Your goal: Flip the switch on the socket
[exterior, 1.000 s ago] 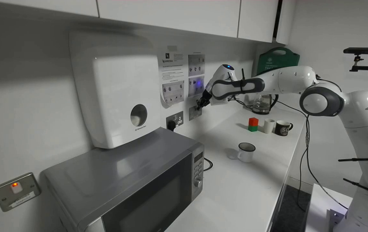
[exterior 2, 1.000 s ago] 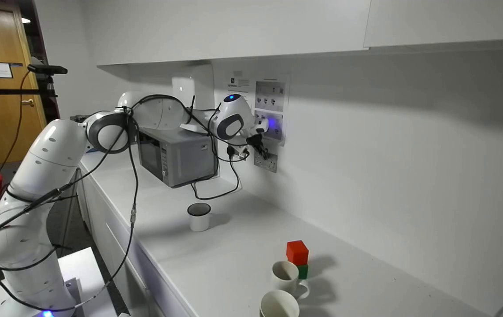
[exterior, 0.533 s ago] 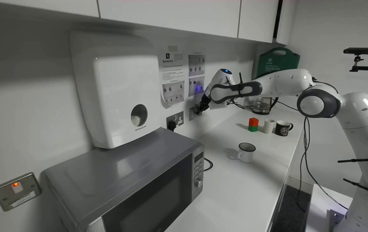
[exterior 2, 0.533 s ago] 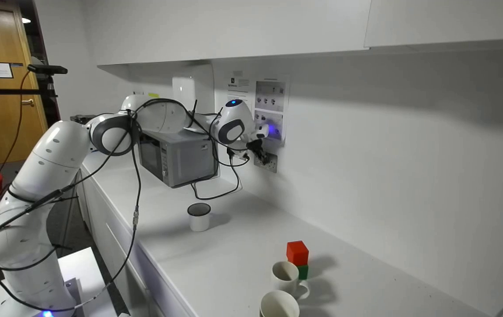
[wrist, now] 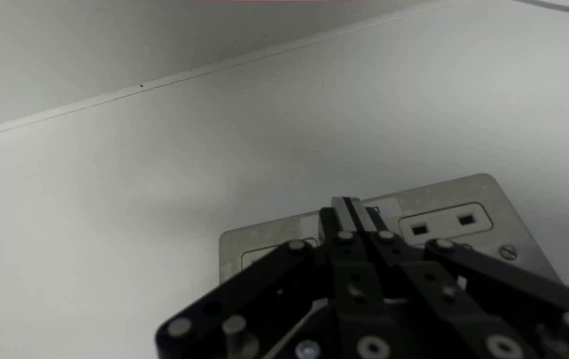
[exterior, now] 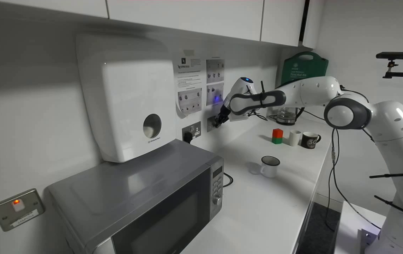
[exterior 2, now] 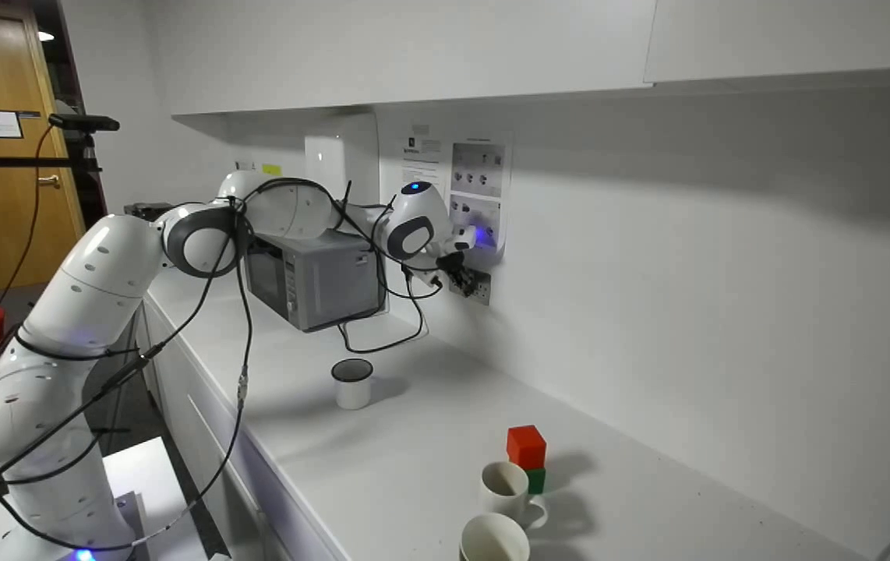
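The double socket (wrist: 508, 224) is a metal plate with light inserts on the wall, seen close in the wrist view. It also shows in both exterior views (exterior: 210, 124) (exterior 2: 484, 290), partly behind the gripper. My gripper (wrist: 352, 200) is shut, its two fingertips side by side with nothing visible between them. In the wrist view the tips overlap the top middle of the plate, between the two outlets. The gripper also shows in both exterior views (exterior: 217, 124) (exterior 2: 467, 290), pointing down at the plate. The fingers hide the plate's middle and its switches; I cannot tell whether they touch.
Another socket (exterior: 196, 129) with a black plug (exterior: 187, 137) sits beside it, above the microwave (exterior: 131, 169). Paper notices (exterior: 189, 100) hang above, under wall cupboards (exterior: 187, 17). A mug (exterior: 270, 167), red and green blocks (exterior: 277, 136) and cups stand on the counter.
My gripper and forearm have moved a little lower along the wall, so the gripper covers more of the socket plate. The mugs and blocks have not moved.
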`<control>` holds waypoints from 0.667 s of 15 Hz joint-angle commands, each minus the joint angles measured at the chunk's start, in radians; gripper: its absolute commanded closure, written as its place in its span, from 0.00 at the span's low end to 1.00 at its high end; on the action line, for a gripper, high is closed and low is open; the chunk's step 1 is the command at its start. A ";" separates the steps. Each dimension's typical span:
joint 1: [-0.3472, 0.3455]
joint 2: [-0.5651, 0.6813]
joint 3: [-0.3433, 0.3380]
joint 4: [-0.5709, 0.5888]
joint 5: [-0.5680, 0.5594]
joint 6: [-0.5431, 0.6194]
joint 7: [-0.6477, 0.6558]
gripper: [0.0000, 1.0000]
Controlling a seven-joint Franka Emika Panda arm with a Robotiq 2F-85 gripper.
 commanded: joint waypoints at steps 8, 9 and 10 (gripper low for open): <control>-0.023 -0.342 0.019 -0.389 0.087 -0.066 -0.102 1.00; -0.023 -0.369 0.016 -0.410 0.093 -0.094 -0.103 1.00; -0.021 -0.399 0.011 -0.437 0.094 -0.112 -0.102 1.00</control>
